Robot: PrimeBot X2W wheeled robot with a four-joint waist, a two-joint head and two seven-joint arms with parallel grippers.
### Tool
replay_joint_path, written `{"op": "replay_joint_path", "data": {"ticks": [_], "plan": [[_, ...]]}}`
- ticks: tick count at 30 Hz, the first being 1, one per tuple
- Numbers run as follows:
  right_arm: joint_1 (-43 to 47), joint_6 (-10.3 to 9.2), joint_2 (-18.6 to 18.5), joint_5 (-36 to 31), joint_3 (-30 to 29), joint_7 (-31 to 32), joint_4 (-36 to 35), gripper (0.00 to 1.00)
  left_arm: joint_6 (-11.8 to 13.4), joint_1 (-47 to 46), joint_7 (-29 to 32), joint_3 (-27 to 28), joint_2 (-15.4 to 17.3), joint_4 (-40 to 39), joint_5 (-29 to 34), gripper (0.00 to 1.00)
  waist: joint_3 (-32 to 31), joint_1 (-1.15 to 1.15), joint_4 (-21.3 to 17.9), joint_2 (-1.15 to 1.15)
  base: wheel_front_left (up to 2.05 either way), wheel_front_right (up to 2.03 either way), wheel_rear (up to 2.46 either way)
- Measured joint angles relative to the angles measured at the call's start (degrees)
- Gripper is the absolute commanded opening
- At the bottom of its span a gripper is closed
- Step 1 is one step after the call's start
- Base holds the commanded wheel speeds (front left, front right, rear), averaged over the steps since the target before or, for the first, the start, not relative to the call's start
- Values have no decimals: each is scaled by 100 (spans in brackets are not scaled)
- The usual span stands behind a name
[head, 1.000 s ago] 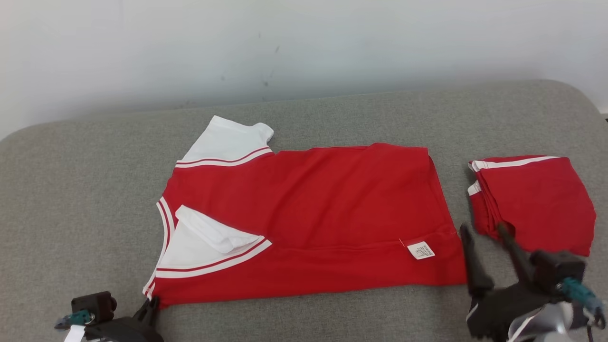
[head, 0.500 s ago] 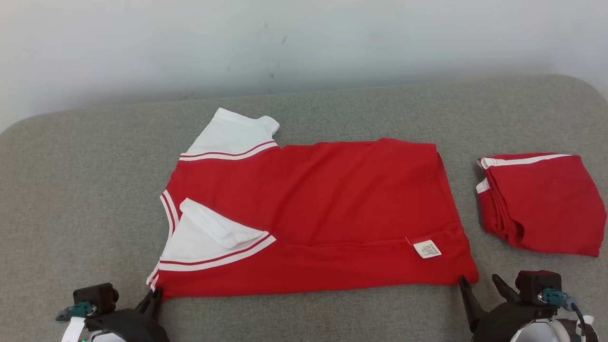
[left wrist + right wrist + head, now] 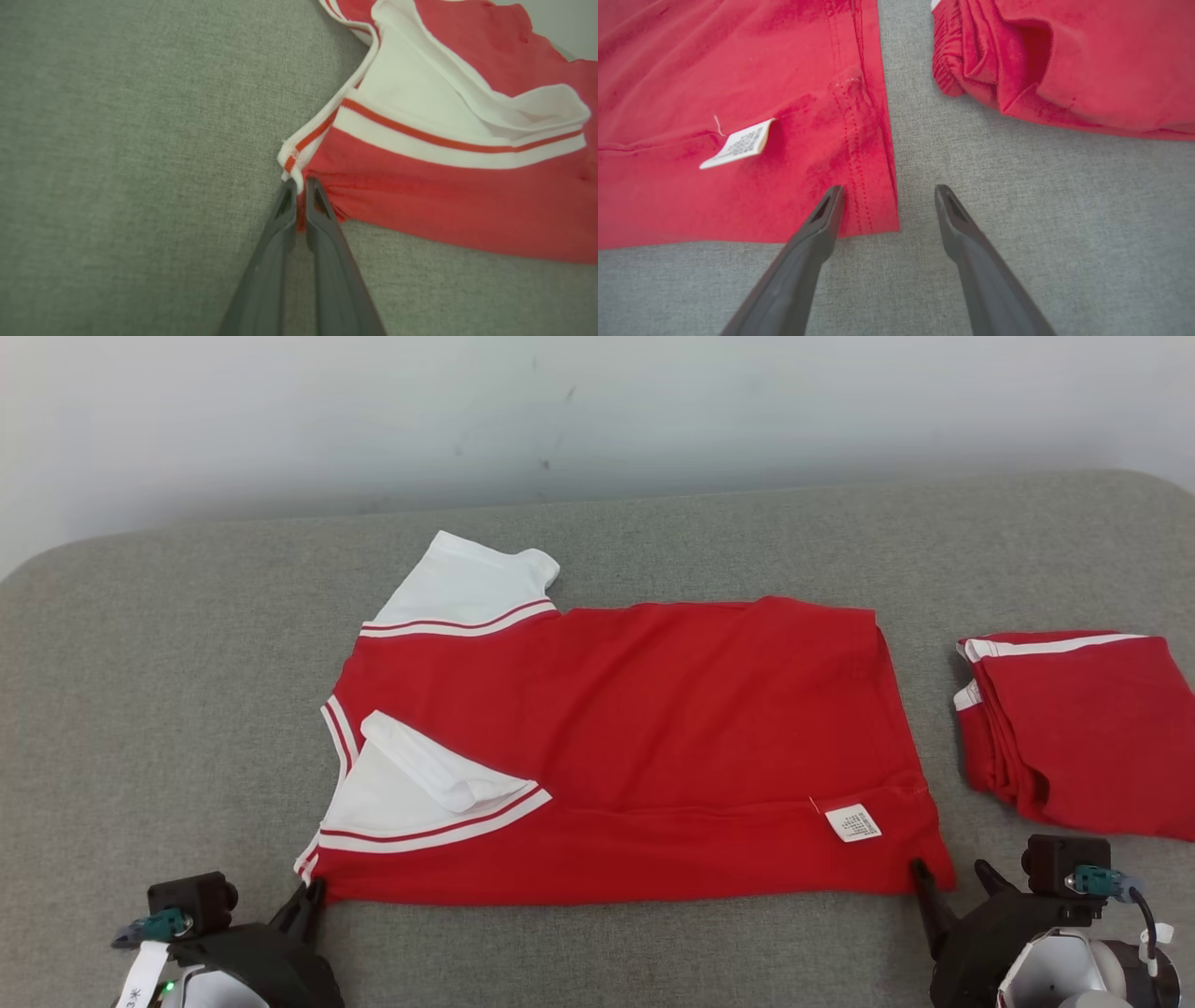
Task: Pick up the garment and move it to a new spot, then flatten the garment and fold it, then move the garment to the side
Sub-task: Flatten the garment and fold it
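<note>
The garment (image 3: pixel 635 747), a red shirt with white sleeves, lies spread flat across the grey padded surface (image 3: pixel 140 709). My left gripper (image 3: pixel 308 896) is shut on its near left corner. In the left wrist view the fingertips (image 3: pixel 300 182) pinch red cloth (image 3: pixel 444 196) just below the striped collar edge. At the near right corner my right gripper (image 3: pixel 950 870) stands open. In the right wrist view (image 3: pixel 889 189) its left finger lies over the hem of the garment (image 3: pixel 714 93) while the right finger is over bare grey surface. A white label (image 3: pixel 738 144) sits near that corner.
A second red garment (image 3: pixel 1083 728), folded, lies to the right, a short gap from the spread one, and its folded edge (image 3: pixel 1087 60) shows in the right wrist view. A pale wall runs behind the surface. The surface's far corners are rounded.
My right gripper has come down from between the two garments to the spread garment's near right corner. The head camera shifted slightly. My left gripper keeps its hold.
</note>
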Motion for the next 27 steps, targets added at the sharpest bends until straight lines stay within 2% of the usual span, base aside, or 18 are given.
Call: {"op": "replay_joint_path", "data": {"ticks": [9,10,11,12,13,23,27], "plan": [[-125,1,76,102,20,157,211,100,-9,-89,-58,-8,-37,78,-1,0,53,0,65,0,0,0,0],[-125,1,79,103,22,166,219,91,-10,-94,-58,-8,-41,83,-1,0,55,0,71,0,0,0,0],[-129,1,79,103,25,202,227,57,-29,-100,-60,-9,-44,90,-1,0,57,0,77,0,0,0,0],[-136,1,79,104,26,203,235,37,-43,-104,-74,-9,-44,101,-1,0,58,0,83,0,0,0,0],[-144,1,79,104,27,208,244,0,-46,-107,-82,-10,-47,108,-2,0,59,0,88,0,0,0,0],[-224,11,78,145,56,258,330,0,-56,-157,-149,-41,-90,230,-46,0,12,0,123,1,0,0,0],[-74,109,78,271,56,311,154,0,-102,-94,-141,10,-96,198,-242,0,-61,0,136,1,0,0,0]]}}
